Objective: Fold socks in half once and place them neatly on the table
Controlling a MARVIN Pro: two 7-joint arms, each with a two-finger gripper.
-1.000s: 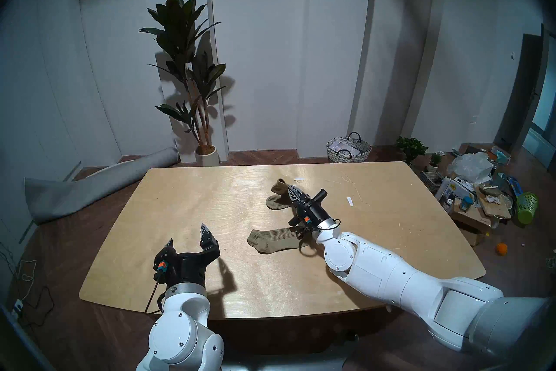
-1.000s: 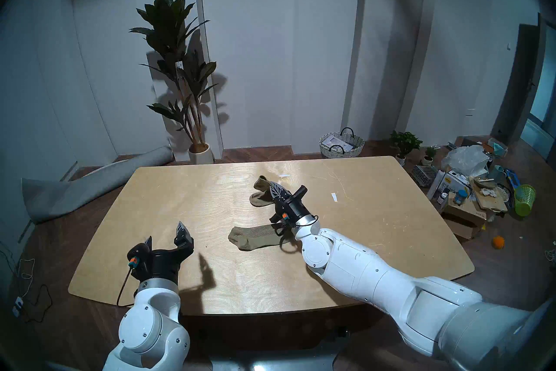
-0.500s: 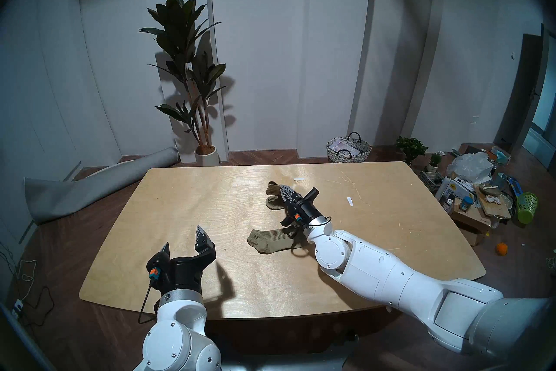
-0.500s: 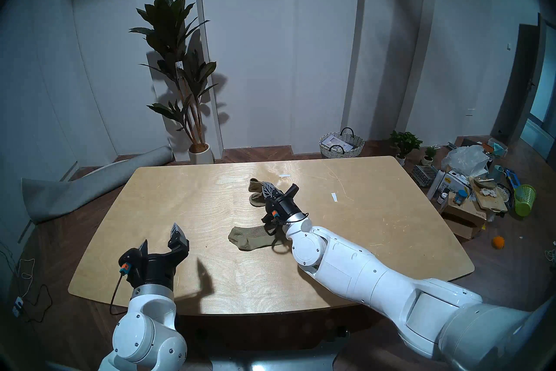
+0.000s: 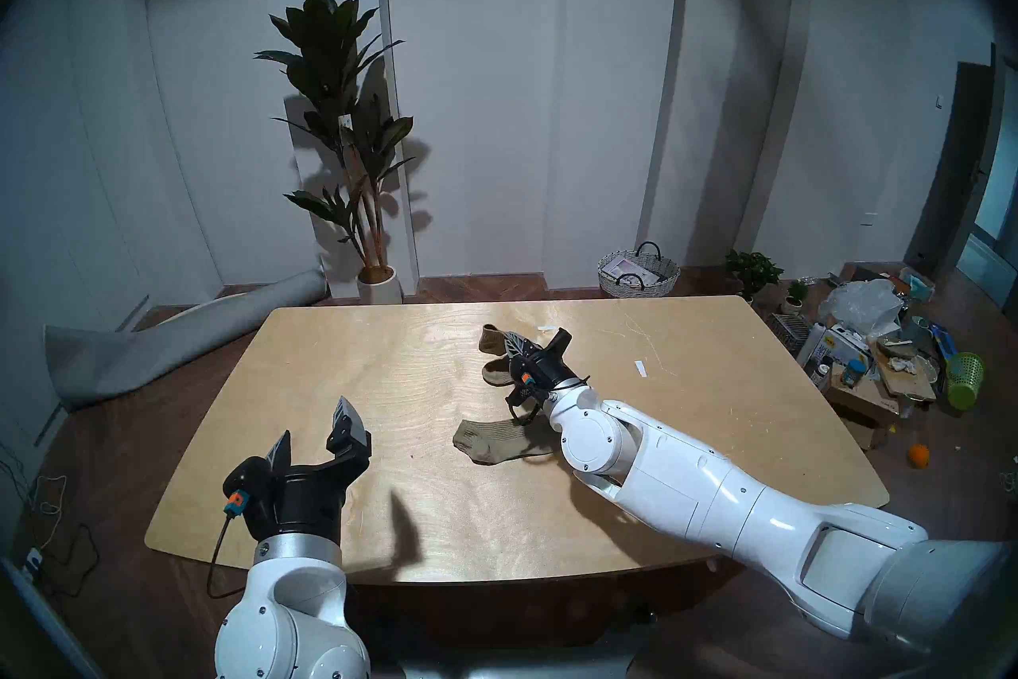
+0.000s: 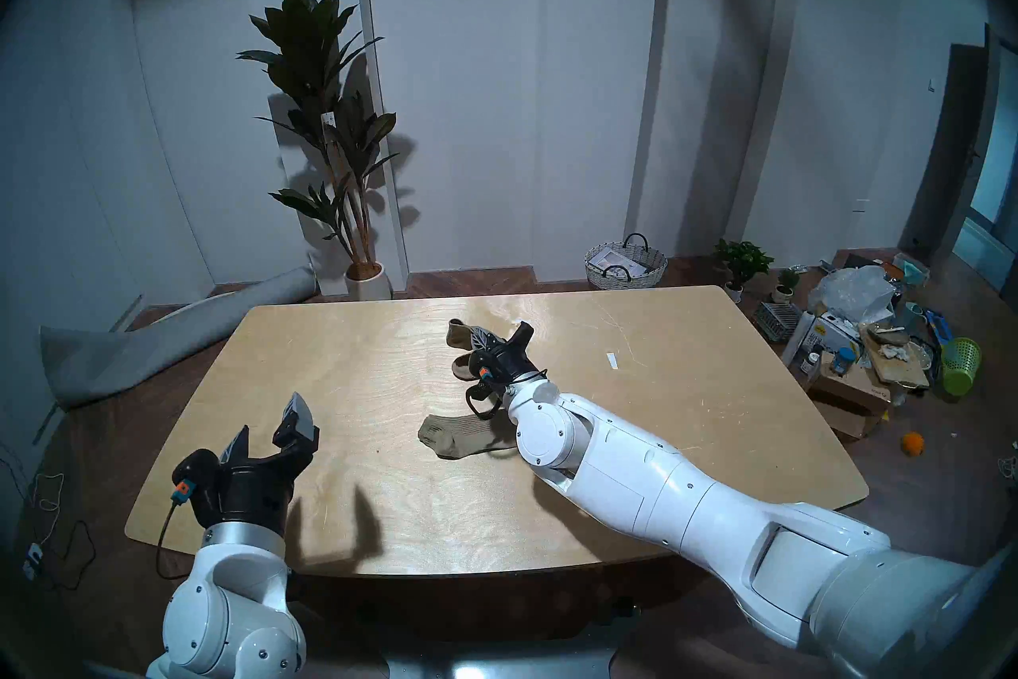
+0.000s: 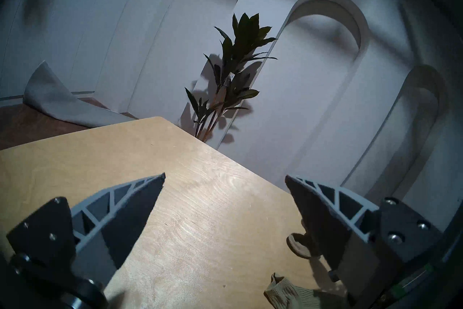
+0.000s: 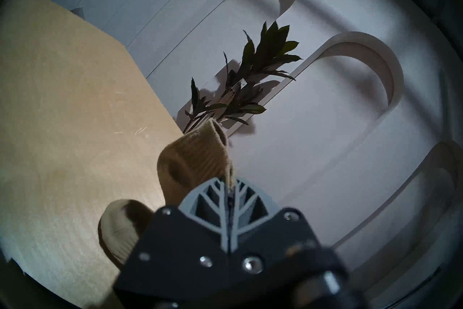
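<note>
Head views are showing the table [image 5: 385,341], on which one flat sock [image 5: 496,441] is lying near the middle. A second sock [image 5: 493,339] is being pinched by the right gripper [image 5: 515,344], while the left gripper [image 5: 317,432] is being held spread.

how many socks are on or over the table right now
2: one sock lies flat near the table's middle; the other sock is pinched in the shut right gripper farther back.

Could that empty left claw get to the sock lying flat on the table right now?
Probably yes: the left gripper is open and empty, and only bare table lies between it and the flat sock.
</note>
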